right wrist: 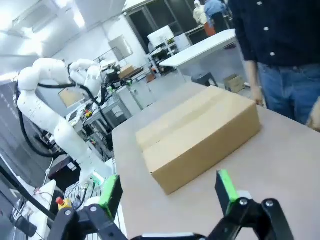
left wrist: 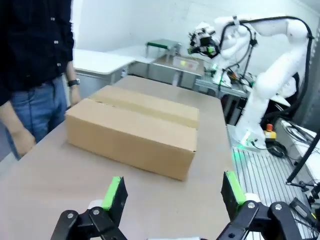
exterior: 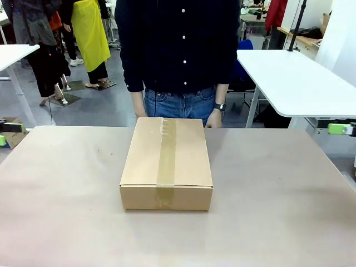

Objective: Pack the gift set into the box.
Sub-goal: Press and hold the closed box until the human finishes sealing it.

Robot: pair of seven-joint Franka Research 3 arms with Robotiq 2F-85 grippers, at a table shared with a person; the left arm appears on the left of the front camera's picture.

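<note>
The brown cardboard carton (exterior: 166, 164) sits at frame centre on the table (exterior: 67, 194), flaps shut and taped, long axis running away toward the person (exterior: 178, 50). Packing looks finished or not begun; any next move would need the tape opened. Left gripper (left wrist: 172, 200) and right gripper (right wrist: 167, 194) hang spread, empty.

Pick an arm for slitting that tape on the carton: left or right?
No clear winner. The box sits mid-table, flaps taped shut; the tape runs down its centre. Left gripper and right gripper are both open, empty and pulled back. Slight lean left: the person's hand is on the right.
</note>
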